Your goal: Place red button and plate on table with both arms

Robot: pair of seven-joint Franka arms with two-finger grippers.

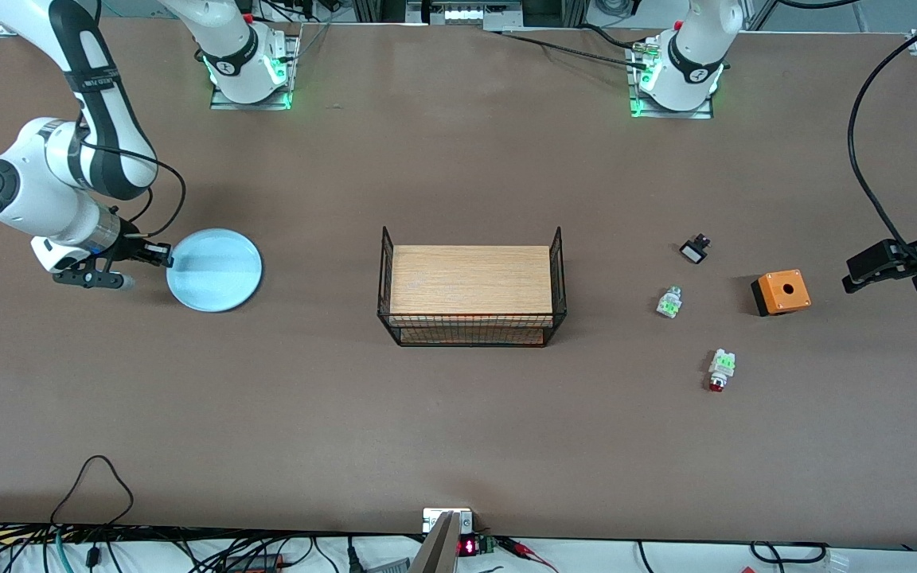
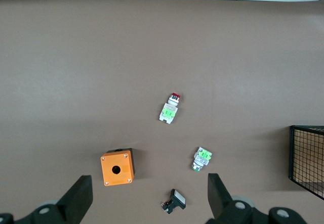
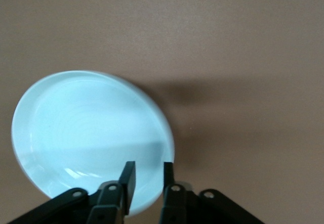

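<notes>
The plate [image 1: 216, 270] is found tilted above the table [image 1: 458, 430] toward the right arm's end. The right gripper [image 1: 162, 255] is positioned at the plate's rim; in the right wrist view its fingers [image 3: 128, 179] are seen slightly parted, one on each side of the rim [image 3: 147, 193], and whether the rim is pinched cannot be told. The red button [image 1: 719, 372] is found lying on its side on the table toward the left arm's end, nearer the front camera than the green-white part [image 1: 669, 302], the orange box [image 1: 781, 292] and a small black part [image 1: 694, 251]. The left gripper [image 2: 147, 196] is held above these items, its fingers spread wide and holding nothing. A black wire rack [image 1: 472, 288] with a wooden board is noted at mid-table.
</notes>
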